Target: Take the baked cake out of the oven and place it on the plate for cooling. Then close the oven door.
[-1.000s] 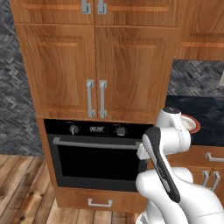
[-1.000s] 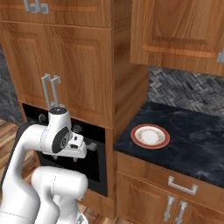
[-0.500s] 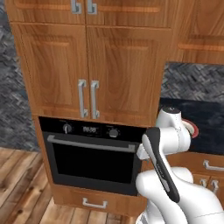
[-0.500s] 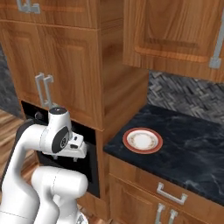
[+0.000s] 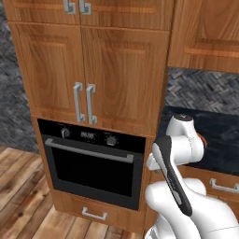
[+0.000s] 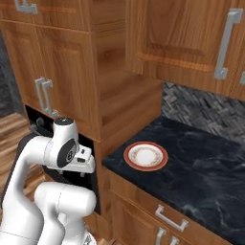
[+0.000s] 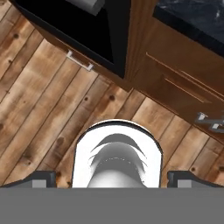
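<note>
Black oven sits shut under wooden cabinets in the left base view, its door flush and handle across the top. From the right base view, the plate lies near the counter's front left corner. Looking down the hand, the gripper has its fingertips spread wide over plank floor, holding nothing.

A home kitchen, rendered. A black built-in oven with knobs, a small display and a silver bar handle sits in a tall column of wooden cabinets with metal pulls. Beside it a dark marbled surface carries a red-rimmed plate, backed by grey herringbone tile. The floor is wooden planks.
</note>
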Tool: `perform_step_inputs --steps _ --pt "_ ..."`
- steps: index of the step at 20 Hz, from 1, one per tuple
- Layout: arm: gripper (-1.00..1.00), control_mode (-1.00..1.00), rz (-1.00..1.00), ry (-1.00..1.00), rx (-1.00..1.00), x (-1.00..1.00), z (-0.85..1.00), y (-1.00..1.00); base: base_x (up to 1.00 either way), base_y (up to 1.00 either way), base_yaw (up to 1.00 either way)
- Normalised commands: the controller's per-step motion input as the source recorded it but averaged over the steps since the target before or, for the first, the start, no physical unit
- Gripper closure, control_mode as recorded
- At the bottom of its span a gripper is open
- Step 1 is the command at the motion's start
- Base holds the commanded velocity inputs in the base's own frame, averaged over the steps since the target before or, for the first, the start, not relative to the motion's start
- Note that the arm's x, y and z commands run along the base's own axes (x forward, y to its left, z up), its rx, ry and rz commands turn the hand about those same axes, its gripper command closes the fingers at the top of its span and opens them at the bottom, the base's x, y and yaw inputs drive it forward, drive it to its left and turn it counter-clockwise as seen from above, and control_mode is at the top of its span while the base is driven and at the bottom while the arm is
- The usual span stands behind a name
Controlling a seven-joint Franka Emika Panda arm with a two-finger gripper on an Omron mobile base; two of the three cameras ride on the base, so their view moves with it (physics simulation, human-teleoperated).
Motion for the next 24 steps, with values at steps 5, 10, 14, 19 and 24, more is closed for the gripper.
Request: perform_step_inputs --steps 5,10,14,19,24 --pt "-1.0 1.0 0.0 0.0 0.0 0.0 0.0 0.0 0.17 -0.56 0.26" --pt "-1.0 1.0 0.0 0.0 0.0 0.0 0.0 0.0 0.11 -0.51 0.26" --pt "-1.0 1.0 0.0 0.0 0.0 0.0 0.0 0.0 0.09 -0.31 0.29" --pt "-1.0 1.0 0.0 0.0 0.0 0.0 0.0 0.0 0.14 -0.23 0.31" --pt "-1.0 1.0 0.0 0.0 0.0 0.0 0.0 0.0 0.04 -0.41 0.34"
